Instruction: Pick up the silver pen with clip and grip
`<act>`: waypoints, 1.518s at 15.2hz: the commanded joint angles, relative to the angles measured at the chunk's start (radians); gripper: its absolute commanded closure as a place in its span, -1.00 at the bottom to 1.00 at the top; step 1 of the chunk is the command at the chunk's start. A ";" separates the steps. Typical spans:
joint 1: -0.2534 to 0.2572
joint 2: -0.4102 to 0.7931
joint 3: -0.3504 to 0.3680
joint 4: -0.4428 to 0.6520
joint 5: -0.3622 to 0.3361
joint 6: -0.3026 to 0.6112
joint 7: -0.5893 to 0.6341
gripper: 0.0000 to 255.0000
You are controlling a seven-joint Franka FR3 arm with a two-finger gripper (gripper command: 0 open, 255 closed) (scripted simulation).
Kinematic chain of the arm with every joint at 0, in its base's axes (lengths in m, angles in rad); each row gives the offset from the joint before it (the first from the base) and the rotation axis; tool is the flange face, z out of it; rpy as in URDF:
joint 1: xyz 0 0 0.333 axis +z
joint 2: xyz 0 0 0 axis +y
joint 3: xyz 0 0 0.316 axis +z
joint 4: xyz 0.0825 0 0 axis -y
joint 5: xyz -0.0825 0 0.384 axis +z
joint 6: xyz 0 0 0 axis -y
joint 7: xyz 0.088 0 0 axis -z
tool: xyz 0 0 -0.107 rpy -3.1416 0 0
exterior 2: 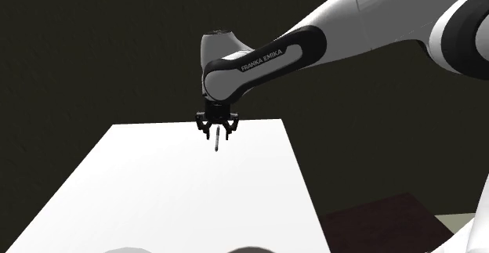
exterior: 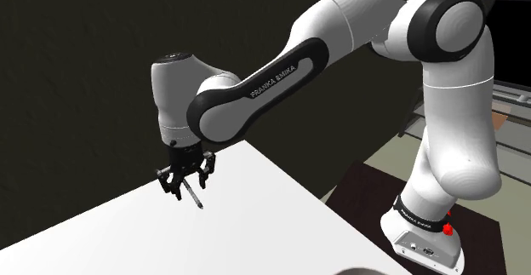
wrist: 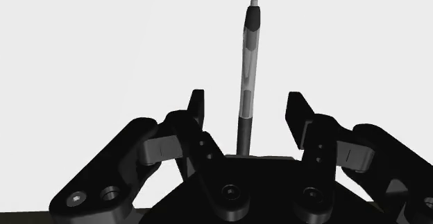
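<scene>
- Straddling the pen [wrist: 248, 63], the jaws stand open. In the wrist view the two black fingers [wrist: 300, 118] sit one on each side of it with clear gaps, so nothing is clasped yet.
- That stance reads as lining up a grasp: the barrel runs straight out from the middle of the hand, so closing would pinch it across its width, not along it.
- The arm [exterior: 255, 94] slopes down leftward from the upper right of the shoulder view, which brings the hand nearly upright over the table [exterior: 255, 222].
- In the shoulder view the pen [exterior: 196, 195] shows left of centre, poking out below the fingers and slanting toward the lower right. In the second exterior view it [exterior 2: 215, 140] sits just below the middle of the frame, over the far part of the white top.
- Whether it lies flat on the surface or touches it at one end, I cannot tell.
- Looks: slim and pale silver-grey, with a dark grip sleeve at the end nearest the hand, a dark section near the far end with a small light tip — and what seems to be a clip strip along the barrel.
</scene>
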 commanded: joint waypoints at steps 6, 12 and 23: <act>-0.001 -0.001 0.000 -0.002 0.001 0.001 -0.001 1.00; -0.002 -0.015 0.005 0.018 0.009 -0.031 -0.004 1.00; -0.008 -0.063 0.018 0.106 0.039 -0.161 -0.019 1.00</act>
